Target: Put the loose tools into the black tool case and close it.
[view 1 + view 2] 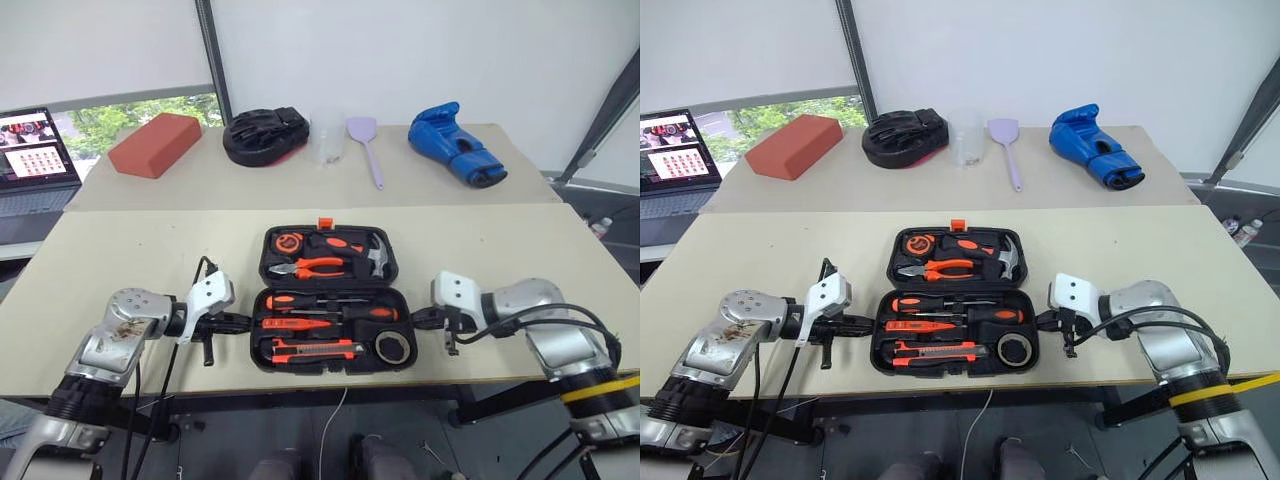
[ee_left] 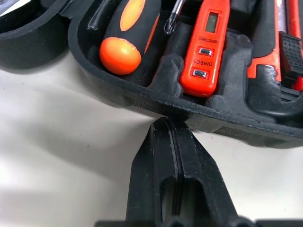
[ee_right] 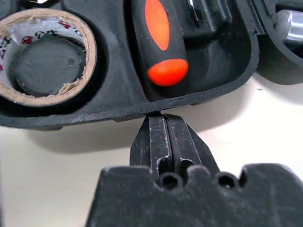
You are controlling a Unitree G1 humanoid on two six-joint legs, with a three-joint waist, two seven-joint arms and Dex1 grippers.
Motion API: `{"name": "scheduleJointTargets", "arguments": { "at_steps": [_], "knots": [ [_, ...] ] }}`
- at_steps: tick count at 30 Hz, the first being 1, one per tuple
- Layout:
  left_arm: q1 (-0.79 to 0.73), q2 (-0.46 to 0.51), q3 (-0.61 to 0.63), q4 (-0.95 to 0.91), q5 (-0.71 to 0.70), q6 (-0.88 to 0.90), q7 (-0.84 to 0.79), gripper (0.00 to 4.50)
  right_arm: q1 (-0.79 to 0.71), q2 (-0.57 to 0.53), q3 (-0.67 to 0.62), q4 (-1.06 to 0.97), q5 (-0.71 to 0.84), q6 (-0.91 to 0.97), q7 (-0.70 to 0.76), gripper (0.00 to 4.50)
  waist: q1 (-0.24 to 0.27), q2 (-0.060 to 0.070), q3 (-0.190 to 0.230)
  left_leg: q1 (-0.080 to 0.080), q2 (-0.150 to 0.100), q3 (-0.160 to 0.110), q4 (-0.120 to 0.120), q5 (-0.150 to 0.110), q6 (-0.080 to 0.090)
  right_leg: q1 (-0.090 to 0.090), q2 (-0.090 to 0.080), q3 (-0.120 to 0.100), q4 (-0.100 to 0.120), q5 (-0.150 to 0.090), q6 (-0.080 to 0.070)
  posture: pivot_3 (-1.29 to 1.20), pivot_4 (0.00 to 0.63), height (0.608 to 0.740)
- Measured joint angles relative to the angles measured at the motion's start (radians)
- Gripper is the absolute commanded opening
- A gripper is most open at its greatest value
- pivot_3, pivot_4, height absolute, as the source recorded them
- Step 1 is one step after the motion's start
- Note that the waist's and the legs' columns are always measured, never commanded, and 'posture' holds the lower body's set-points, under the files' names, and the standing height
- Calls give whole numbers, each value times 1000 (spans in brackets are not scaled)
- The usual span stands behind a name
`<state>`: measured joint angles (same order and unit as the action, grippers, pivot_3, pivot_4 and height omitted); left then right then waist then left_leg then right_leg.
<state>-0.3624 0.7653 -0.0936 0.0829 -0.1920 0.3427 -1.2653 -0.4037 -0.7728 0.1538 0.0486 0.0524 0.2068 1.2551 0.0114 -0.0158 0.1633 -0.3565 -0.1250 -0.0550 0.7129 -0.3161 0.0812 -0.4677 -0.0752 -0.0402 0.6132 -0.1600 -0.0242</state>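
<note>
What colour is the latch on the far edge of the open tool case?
Orange: the latch sits on the black tool case, clearest in the left eye view.

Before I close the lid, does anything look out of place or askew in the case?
Nothing stands out. The black tool case lies open and flat, and the screwdrivers, utility knife and tape roll sit in their moulded slots. Both grippers, left and right, have shut fingers at the case's side edges.
</note>
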Motion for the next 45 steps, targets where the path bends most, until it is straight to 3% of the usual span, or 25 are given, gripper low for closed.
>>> {"name": "scheduleJointTargets", "arguments": {
  "at_steps": [4,7,12,18,25,29,30,36,37,39,45],
  "knots": [
    [8,7,1,-5,-7,0,0,26,17,-4,-4,-21,5,18,-17,0,0,0,0,1,0,0,0,0,0,0,0,0,0,0,0,0,150,740],
    [-4,23,3,29,-12,9,-1,637,19,-33,-11,-14,11,55,-24,709,1,0,0,1,0,0,0,0,0,1,0,0,0,0,0,0,150,740],
    [-167,24,58,250,-34,195,67,2480,-89,-37,-97,81,85,239,-67,2426,-1,0,0,4,0,0,0,0,0,4,0,0,1,2,0,0,150,740],
    [-421,-71,87,443,-90,443,120,4457,-332,92,-148,262,166,494,-191,4397,-3,0,0,2,0,0,2,0,0,3,0,0,2,3,-1,0,150,740],
    [-588,-212,98,620,-85,510,266,4457,-523,235,-144,519,138,589,-391,4397,-7,0,0,-7,-1,0,5,0,0,-7,-1,-1,9,3,0,0,150,740],
    [-627,-231,112,723,-70,464,330,3562,-547,269,-141,613,127,589,-429,3546,-20,0,0,-8,-2,0,7,0,0,-7,-1,-1,10,3,0,0,150,740],
    [-629,-233,112,734,-68,461,333,2970,-549,275,-140,617,127,587,-429,3010,-23,0,0,-8,-2,0,7,0,0,-7,-1,-1,10,3,0,0,150,740],
    [-639,-250,118,765,-67,443,342,1105,-565,293,-104,617,120,561,-426,1202,-24,0,0,-8,-2,0,14,0,0,-6,-1,0,12,3,0,0,150,740],
    [-641,-248,121,758,-68,442,338,588,-564,293,-90,605,114,559,-426,585,-21,0,-1,-7,-2,0,14,0,0,-5,-2,0,12,3,0,0,150,740],
    [-641,-247,124,758,-67,445,337,13,-560,288,-85,595,107,559,-427,34,-19,0,-1,-7,-2,0,15,0,0,-4,-2,1,13,3,0,0,150,740],
    [-640,-244,128,758,-67,447,331,13,-559,287,-81,587,106,559,-430,34,-20,0,-2,-7,-2,0,15,0,0,-4,-2,1,14,3,0,0,150,740]
  ]
}}
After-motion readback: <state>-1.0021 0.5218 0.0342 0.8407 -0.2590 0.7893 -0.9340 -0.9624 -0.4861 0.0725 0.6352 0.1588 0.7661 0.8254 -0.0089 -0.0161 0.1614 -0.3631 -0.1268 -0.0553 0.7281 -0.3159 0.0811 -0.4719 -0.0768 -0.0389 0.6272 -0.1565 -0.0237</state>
